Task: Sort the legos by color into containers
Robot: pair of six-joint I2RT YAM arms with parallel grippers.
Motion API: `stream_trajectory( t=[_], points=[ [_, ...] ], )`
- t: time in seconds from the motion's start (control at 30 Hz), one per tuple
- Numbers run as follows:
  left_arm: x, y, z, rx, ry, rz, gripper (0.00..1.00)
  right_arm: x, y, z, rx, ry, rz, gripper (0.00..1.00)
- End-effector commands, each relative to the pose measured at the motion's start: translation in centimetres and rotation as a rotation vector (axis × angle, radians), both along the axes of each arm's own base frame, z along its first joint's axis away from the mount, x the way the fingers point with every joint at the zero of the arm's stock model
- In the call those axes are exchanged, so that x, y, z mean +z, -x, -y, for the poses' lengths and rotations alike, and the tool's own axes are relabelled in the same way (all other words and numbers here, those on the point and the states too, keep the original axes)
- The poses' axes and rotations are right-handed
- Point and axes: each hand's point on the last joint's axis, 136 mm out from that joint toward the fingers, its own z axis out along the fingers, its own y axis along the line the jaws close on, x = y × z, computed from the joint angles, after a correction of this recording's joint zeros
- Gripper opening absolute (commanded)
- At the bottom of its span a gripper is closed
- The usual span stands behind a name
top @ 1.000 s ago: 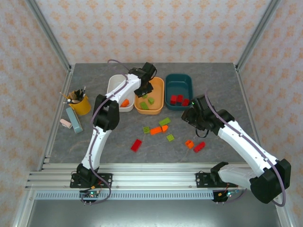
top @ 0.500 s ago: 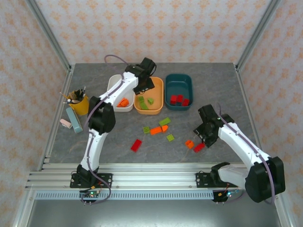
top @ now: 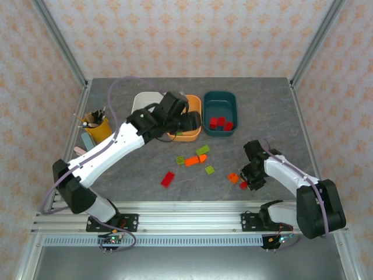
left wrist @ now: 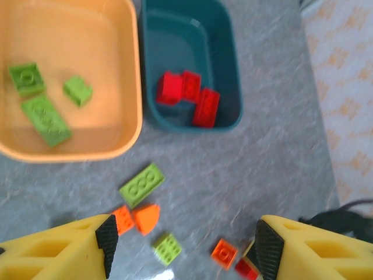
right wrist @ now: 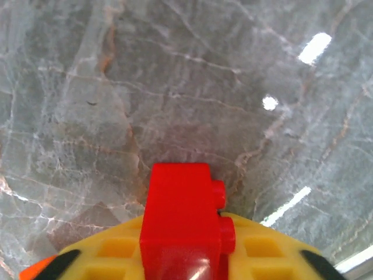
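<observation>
My right gripper (top: 249,182) is low on the table at the front right, shut on a red lego (right wrist: 180,216) that stands between its yellow fingers. An orange lego (top: 233,178) lies just left of it. My left gripper (left wrist: 186,248) is open and empty, hovering by the orange tub (top: 195,105), which holds three green legos (left wrist: 46,119). The dark teal tub (top: 220,108) holds red legos (left wrist: 189,96). The white tub (top: 143,102) is partly hidden by the left arm. Loose on the table are a green plate (left wrist: 141,185), orange pieces (left wrist: 135,219), a small green lego (left wrist: 166,247) and a red lego (top: 168,179).
A yellow cup with pens (top: 98,127) stands at the left, with a grey-blue block (top: 90,146) and a pink eraser (top: 80,153) beside it. Metal frame posts and patterned walls close the table in. The rail runs along the near edge.
The left arm rose and turned above the tubs, its gripper now over the orange tub's right side. The right gripper came down from by the teal tub onto the red lego at front right.
</observation>
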Motion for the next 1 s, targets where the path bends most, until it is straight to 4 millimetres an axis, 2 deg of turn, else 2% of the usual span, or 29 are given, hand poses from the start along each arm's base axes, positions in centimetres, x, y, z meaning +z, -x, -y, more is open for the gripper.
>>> stream_trajectory(
  t=[0.0,0.1,0.17,0.27,0.37,0.5,0.63,0.7,0.83,0.97],
  points=[
    [-0.4,2.1,-1.0,-0.002,0.046,0.007,0.67,2.2,-2.9,1.0,0.036,0.068,0.123,0.13],
    [-2.3,4.4,-3.9,0.058,0.029,-0.028,0.68,6.4,-5.6,1.8,0.122,0.141,0.263,0.10],
    [-3.9,5.9,-5.8,0.105,0.018,-0.056,0.69,9.1,-7.9,1.4,0.200,0.160,0.347,0.10],
    [-6.1,8.0,-8.0,0.173,0.037,-0.098,0.69,12.5,-12.1,-0.5,0.358,0.191,0.426,0.10],
    [-8.3,9.5,-10.2,0.254,0.051,-0.125,0.69,14.0,-16.8,-3.2,0.492,0.196,0.450,0.10],
    [-10.1,11.1,-12.5,0.337,0.072,-0.139,0.69,13.6,-23.6,-6.0,0.592,0.204,0.427,0.10],
    [-10.5,12.2,-14.0,0.380,0.080,-0.144,0.69,12.0,-29.8,-7.1,0.641,0.259,0.387,0.10],
    [-10.4,12.6,-14.6,0.394,0.078,-0.139,0.69,10.8,-32.1,-6.9,0.637,0.270,0.360,0.10],
    [-10.3,13.3,-15.7,0.412,0.068,-0.133,0.69,8.1,-35.4,-6.6,0.624,0.252,0.328,0.11],
    [-10.6,13.8,-16.0,0.416,0.070,-0.149,0.69,5.4,-36.3,-7.0,0.633,0.225,0.271,0.16]
  ],
)
